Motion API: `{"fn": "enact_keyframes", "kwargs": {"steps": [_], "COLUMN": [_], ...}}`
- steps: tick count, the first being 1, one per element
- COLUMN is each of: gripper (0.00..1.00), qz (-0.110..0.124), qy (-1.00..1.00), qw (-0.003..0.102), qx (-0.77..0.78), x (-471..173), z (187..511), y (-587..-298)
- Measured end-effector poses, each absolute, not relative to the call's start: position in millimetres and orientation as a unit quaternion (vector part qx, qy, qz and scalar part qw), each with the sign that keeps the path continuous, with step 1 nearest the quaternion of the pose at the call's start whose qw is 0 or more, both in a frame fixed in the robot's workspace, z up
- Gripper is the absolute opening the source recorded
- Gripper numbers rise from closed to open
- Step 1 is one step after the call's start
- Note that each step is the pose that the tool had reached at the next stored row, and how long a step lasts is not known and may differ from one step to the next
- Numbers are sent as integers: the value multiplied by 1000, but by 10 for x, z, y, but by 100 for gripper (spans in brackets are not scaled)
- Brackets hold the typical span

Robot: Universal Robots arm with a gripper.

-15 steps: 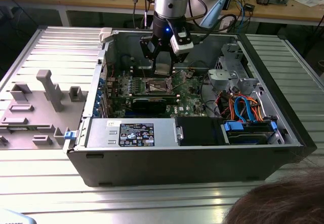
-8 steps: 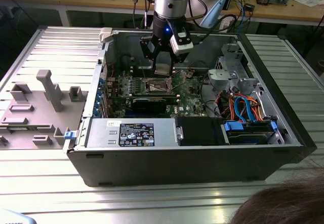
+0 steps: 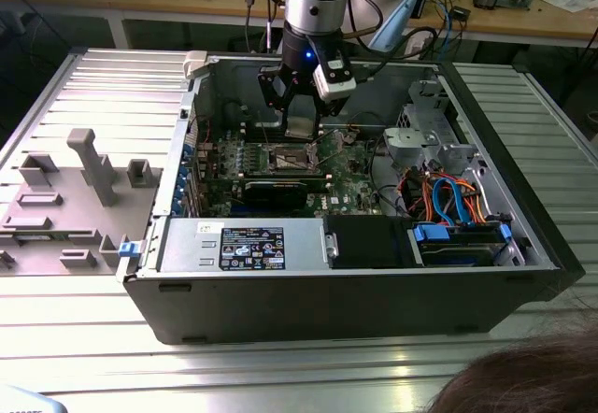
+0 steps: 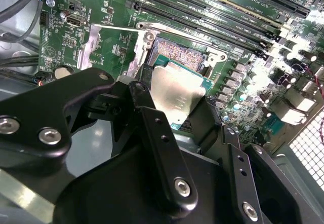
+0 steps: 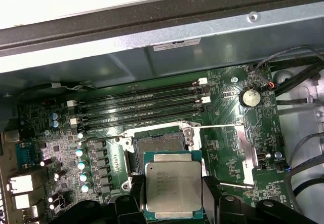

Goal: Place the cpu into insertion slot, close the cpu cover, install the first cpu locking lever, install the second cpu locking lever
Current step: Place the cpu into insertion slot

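While our claw (image 5: pixel 174 206) grips the cpu (image 5: pixel 173 183) by two opposite edges, the open insertion slot (image 5: pixel 157 144) lies just beyond its fingertips. We judge that a tilted or offset landing could bend the slot's contact pins (image 4: pixel 179 57).

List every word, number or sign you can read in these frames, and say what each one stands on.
No text can be read with certainty.
cpu lid: faint engraved lines, illegible.
power-supply box label: print and marks, illegible.
sticker on the case wall: illegible.
motherboard silkscreen: illegible.
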State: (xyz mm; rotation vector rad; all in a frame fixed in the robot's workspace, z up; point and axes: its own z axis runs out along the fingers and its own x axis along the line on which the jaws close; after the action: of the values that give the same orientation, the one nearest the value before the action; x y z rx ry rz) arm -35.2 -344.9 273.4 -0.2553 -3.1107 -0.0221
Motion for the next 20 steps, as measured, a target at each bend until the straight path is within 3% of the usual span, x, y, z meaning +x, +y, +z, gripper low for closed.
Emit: {"fn": "enact_keyframes", "kwargs": {"steps": [20], "gripper": [54], "qz": [-7], "qy": [-996], "qw": [10], "qx": [-93], "x": [-352], "z": [2731], "y": [-3449]}}
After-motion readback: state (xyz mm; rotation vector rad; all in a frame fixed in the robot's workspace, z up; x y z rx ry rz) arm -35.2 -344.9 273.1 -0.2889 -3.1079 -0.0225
